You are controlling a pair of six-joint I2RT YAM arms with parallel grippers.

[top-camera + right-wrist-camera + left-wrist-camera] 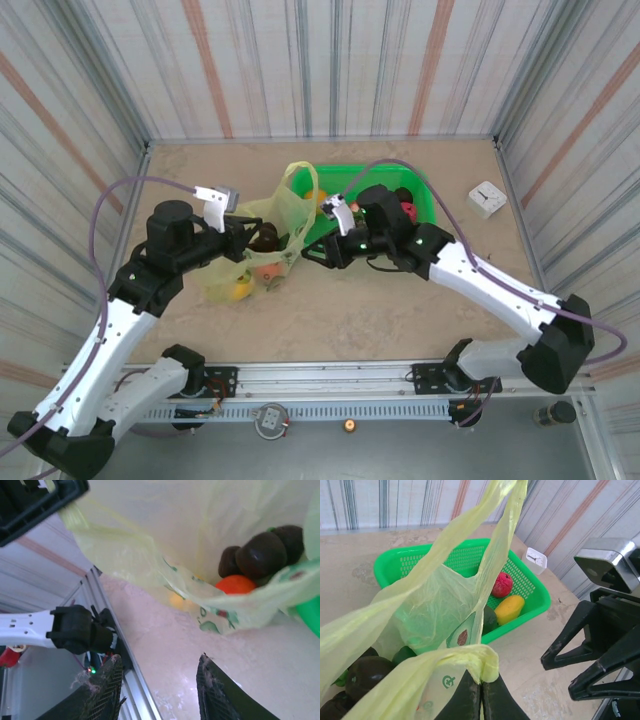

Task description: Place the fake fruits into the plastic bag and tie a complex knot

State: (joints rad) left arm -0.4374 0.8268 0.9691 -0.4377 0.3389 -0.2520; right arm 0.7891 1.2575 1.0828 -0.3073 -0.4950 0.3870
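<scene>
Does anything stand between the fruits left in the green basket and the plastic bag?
Just the low wall of the green basket, which they must be lifted over. The red fruit and yellow fruit lie uncovered; the plastic bag sits beside it, its rim pinched by the left end effector.

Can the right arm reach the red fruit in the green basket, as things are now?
Probably yes. The right gripper is open and empty, and the red fruit lies uncovered in the green basket, close beside that arm. The gripper faces the plastic bag, so it would have to turn round.
</scene>
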